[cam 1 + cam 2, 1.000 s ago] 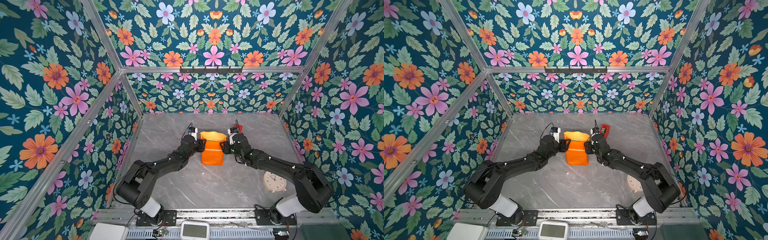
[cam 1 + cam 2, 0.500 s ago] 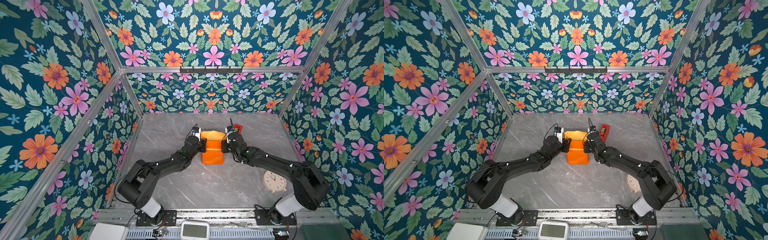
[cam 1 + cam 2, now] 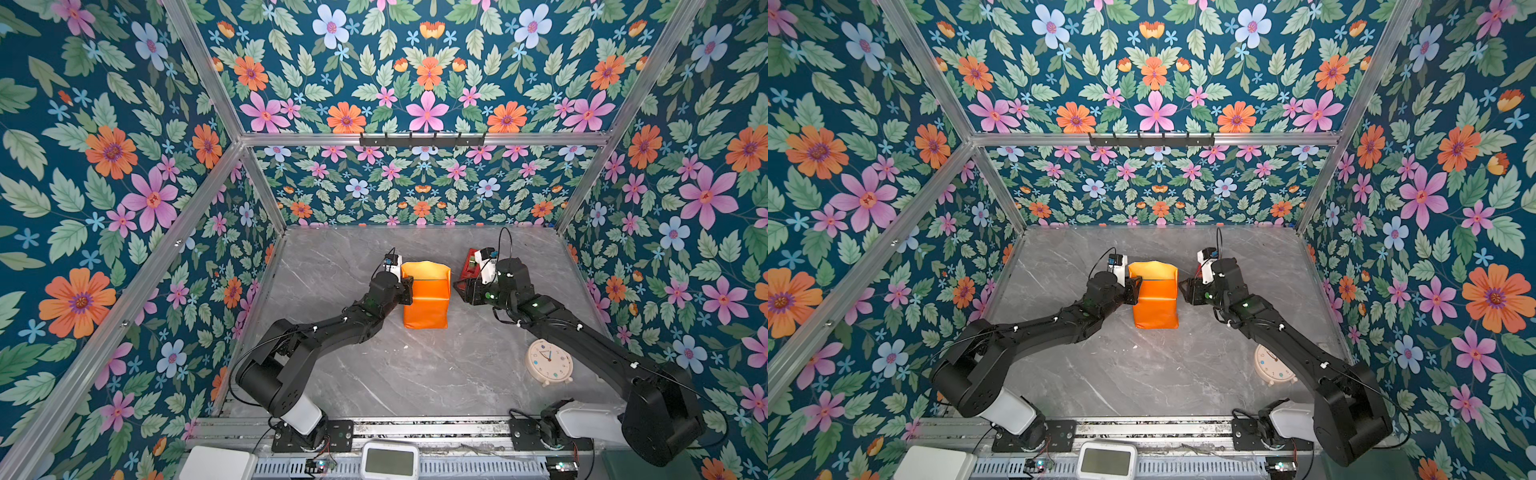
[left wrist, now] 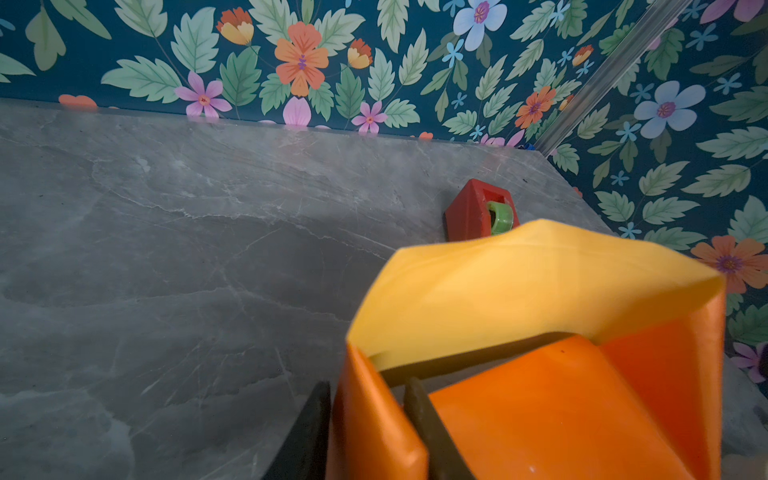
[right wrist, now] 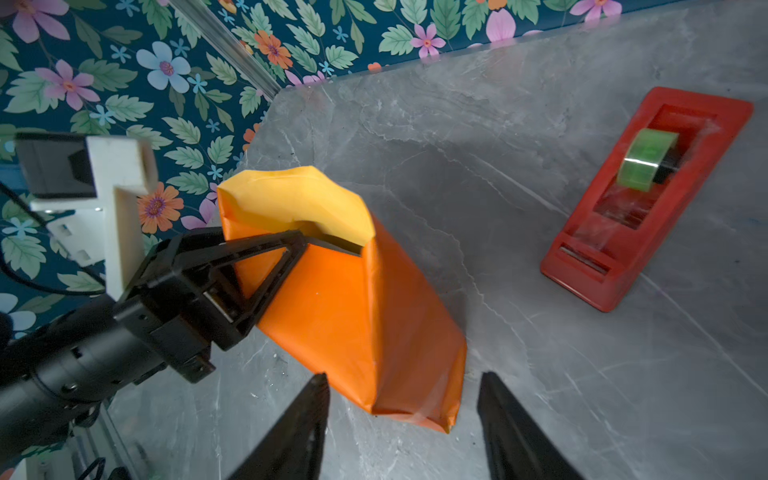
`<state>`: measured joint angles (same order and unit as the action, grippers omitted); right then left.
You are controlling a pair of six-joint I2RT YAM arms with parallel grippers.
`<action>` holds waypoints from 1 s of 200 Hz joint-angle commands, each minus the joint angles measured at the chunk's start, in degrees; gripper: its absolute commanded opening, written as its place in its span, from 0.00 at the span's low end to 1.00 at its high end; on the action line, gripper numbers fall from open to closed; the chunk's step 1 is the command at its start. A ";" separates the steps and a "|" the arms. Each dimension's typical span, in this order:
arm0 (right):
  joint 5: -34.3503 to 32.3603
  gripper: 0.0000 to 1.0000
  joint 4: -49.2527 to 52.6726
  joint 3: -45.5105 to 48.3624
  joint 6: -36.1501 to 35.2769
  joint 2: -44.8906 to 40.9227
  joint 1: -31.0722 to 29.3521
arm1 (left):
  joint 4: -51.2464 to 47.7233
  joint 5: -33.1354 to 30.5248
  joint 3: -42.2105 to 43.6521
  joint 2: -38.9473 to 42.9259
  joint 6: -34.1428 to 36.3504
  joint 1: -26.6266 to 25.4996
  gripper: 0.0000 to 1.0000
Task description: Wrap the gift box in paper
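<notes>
The left gripper (image 4: 367,400) pinched the paper (image 4: 540,399)'s side flap and would best tuck it flat; the right gripper (image 3: 460,287) stood spread alongside.

The paper (image 3: 426,297), folded into an orange parcel, sits mid-table. Its left side is blocked by the left gripper (image 3: 409,291), clamped on the paper's open edge, with the arm slanting away toward the near rail. Close on its right the right gripper (image 5: 405,376) hangs with jaws apart, and the red tape dispenser (image 5: 648,195) lies just beyond. Behind the paper, bare marble tabletop (image 3: 353,249) runs to the back wall. In front it is bare too, and a white alarm clock (image 3: 548,361) stands well off to the front right.
</notes>
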<state>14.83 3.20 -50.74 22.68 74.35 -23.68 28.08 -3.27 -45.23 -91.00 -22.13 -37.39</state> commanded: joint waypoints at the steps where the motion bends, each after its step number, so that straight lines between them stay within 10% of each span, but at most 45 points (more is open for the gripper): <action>1: 5.73 0.44 1.20 -1.42 0.87 2.80 1.95 | -8.04 -1.57 0.45 -0.50 2.16 0.12 0.32; 164: 14.13 0.48 -8.25 -9.48 4.73 24.15 1.44 | -7.29 0.25 -0.13 -1.20 2.23 0.12 0.32; 200: 12.65 0.47 -10.52 -4.96 6.48 25.91 0.98 | -7.11 1.29 -1.73 1.61 2.22 0.12 0.60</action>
<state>29.54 -9.93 -58.57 28.12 99.39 -22.26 26.37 -3.25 -46.59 -91.31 -21.28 -37.17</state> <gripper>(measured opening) 0.474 0.512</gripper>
